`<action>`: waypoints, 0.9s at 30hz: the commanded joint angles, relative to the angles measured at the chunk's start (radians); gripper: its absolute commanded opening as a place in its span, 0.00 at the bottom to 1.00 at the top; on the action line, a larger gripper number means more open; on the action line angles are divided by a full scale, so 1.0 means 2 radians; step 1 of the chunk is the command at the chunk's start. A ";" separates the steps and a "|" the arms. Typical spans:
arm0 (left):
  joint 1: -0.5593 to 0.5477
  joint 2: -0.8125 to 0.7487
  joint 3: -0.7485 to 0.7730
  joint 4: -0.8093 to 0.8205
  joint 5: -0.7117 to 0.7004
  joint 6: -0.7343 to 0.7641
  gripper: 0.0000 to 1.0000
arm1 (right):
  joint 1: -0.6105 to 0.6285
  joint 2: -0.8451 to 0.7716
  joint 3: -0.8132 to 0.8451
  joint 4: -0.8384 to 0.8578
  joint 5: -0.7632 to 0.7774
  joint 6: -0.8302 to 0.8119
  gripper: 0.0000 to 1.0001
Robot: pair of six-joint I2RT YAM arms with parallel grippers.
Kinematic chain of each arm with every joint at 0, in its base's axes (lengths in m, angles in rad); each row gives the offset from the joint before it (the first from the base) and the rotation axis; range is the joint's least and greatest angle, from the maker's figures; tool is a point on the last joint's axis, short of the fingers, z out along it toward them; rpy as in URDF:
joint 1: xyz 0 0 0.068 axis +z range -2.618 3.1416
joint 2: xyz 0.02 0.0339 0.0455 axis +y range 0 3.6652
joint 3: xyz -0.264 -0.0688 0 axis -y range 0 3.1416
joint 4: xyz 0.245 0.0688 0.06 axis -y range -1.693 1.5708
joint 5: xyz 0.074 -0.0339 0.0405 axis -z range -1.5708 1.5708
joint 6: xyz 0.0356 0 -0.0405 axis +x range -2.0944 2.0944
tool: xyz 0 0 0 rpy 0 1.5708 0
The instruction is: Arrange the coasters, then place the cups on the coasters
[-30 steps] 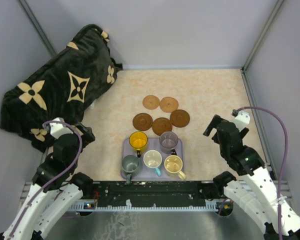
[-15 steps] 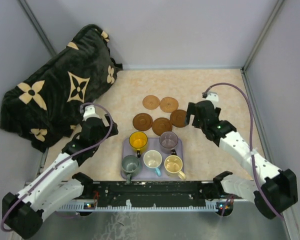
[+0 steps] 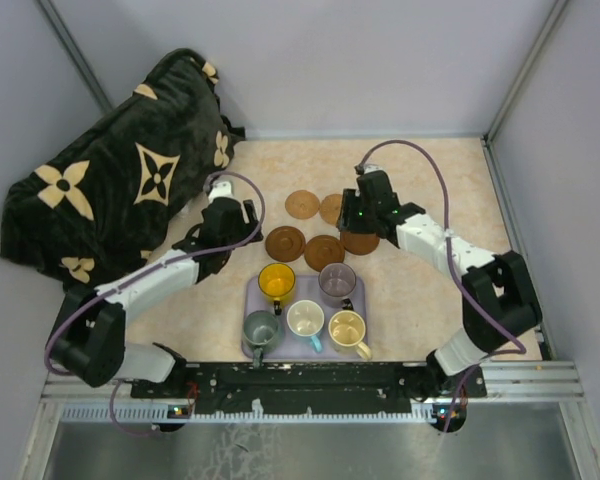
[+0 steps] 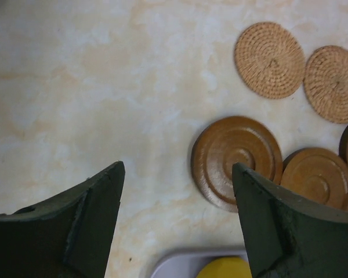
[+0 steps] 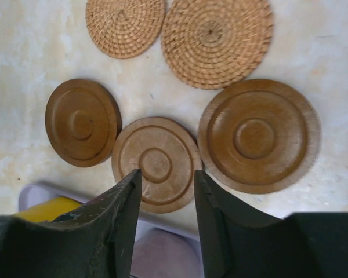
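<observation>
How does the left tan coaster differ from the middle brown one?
The left tan coaster is woven and pale, in the far row; the middle brown coaster is smooth, ringed wood, darker, nearer the tray. Both are round, flat and bare.

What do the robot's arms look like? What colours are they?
The left arm and right arm are made of white tube-like pieces joined by chunky black joints. A thin purple cable loops over each one. The fingers are dark, blackish-green wedges with a rough surface.
</observation>
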 commanded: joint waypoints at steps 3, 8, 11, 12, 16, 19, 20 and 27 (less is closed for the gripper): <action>0.005 0.079 0.083 0.073 0.021 0.037 0.70 | 0.018 0.050 0.052 0.023 -0.080 -0.010 0.25; 0.007 0.137 0.129 0.106 0.049 0.064 0.46 | 0.028 0.086 0.054 0.025 -0.096 -0.010 0.00; 0.007 0.176 0.156 0.119 0.068 0.078 0.22 | 0.035 0.102 0.052 0.023 -0.104 -0.009 0.00; 0.007 0.188 0.166 0.122 0.078 0.084 0.11 | 0.036 0.105 0.049 0.022 -0.104 -0.008 0.00; 0.009 0.238 0.203 0.132 0.130 0.097 0.03 | 0.039 0.112 0.039 0.023 -0.107 -0.005 0.00; 0.011 0.274 0.234 0.127 0.152 0.104 0.05 | 0.039 0.119 0.035 0.024 -0.106 -0.004 0.00; 0.011 0.285 0.245 0.124 0.160 0.106 0.05 | 0.039 0.122 0.035 0.024 -0.106 -0.003 0.00; 0.011 0.352 0.314 0.099 0.231 0.118 0.12 | 0.047 0.144 0.029 0.029 -0.103 0.006 0.00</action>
